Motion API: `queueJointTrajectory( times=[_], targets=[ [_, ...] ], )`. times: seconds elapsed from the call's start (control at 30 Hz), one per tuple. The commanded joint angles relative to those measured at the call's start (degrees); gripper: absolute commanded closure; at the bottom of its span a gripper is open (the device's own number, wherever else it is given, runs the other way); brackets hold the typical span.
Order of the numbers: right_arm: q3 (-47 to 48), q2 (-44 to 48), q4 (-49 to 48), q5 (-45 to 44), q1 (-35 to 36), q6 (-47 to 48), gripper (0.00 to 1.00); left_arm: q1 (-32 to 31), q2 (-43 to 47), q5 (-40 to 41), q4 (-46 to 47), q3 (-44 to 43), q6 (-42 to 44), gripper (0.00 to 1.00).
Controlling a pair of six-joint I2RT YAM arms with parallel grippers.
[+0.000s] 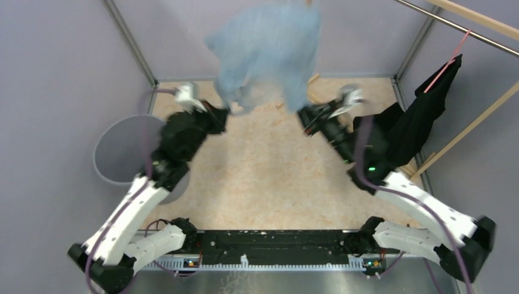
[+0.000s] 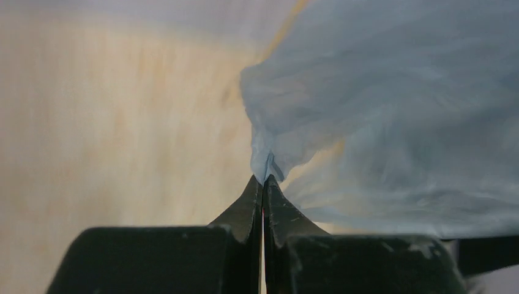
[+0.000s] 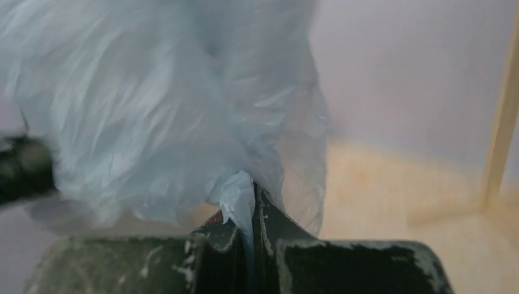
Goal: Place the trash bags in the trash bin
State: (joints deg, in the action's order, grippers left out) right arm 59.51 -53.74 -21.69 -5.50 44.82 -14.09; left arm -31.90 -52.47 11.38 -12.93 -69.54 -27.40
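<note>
The light-blue trash bag (image 1: 269,52) hangs spread in the air above the back of the table, held by both grippers. My left gripper (image 1: 225,112) is shut on its lower left corner; in the left wrist view the film (image 2: 392,116) rises from the closed fingertips (image 2: 263,179). My right gripper (image 1: 302,114) is shut on its lower right edge; in the right wrist view the bag (image 3: 153,104) is pinched between the fingers (image 3: 252,196). The round grey trash bin (image 1: 122,150) stands at the left, beside and partly under the left arm.
A black cloth garment (image 1: 422,119) hangs from a rail at the right, right behind the right arm. Wooden rods (image 1: 471,125) lean at the far right. Grey walls (image 1: 67,73) enclose the wood-patterned table (image 1: 269,165).
</note>
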Motion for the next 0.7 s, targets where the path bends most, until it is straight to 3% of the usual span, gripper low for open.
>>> queueJointTrajectory(
  times=[0.0, 0.07, 0.13, 0.2, 0.27, 0.33, 0.4, 0.5, 0.6, 0.67],
  targets=[
    [-24.1, -9.9, 0.7, 3.6, 0.4, -10.6, 1.00, -0.1, -1.3, -8.3, -8.0, 24.3, -10.2, 1.00],
    [-27.8, -8.5, -1.0, 3.9, 0.4, -13.1, 1.00, -0.1, 3.0, -8.0, -5.1, 27.7, -10.0, 1.00],
    [-22.5, -6.6, 4.5, 2.5, 0.4, -10.9, 1.00, -0.1, 3.8, -5.5, -6.1, 23.7, -7.7, 1.00],
    [-10.3, -6.3, 13.9, 1.3, 0.4, -5.4, 1.00, -0.1, 0.7, -3.7, -10.5, 11.8, -2.7, 1.00],
    [5.5, -8.3, 24.6, 1.5, 0.4, 0.5, 1.00, -0.1, -3.7, -3.9, -14.4, -8.0, 2.3, 1.00],
    [21.1, -10.0, 32.9, 4.8, 0.6, 3.4, 1.00, -0.1, -7.2, -8.3, -15.7, -23.0, 6.0, 1.00],
    [28.2, -8.9, 34.0, 12.2, 0.6, 5.2, 1.00, -0.1, -7.3, -13.6, -13.2, -30.9, 7.4, 1.00],
    [21.5, -2.8, 26.1, 16.8, 0.6, 7.0, 1.00, -0.1, -2.4, -14.0, -7.4, -25.9, 5.6, 1.00],
    [5.6, 1.2, 18.3, 8.6, 0.6, 5.4, 1.00, -0.1, 2.7, -8.7, -5.6, -8.8, 3.6, 1.00],
    [-5.1, 0.0, 16.6, 7.7, 0.5, 3.3, 1.00, -0.1, 3.9, -8.4, -7.1, 3.3, 2.3, 1.00]
  ],
)
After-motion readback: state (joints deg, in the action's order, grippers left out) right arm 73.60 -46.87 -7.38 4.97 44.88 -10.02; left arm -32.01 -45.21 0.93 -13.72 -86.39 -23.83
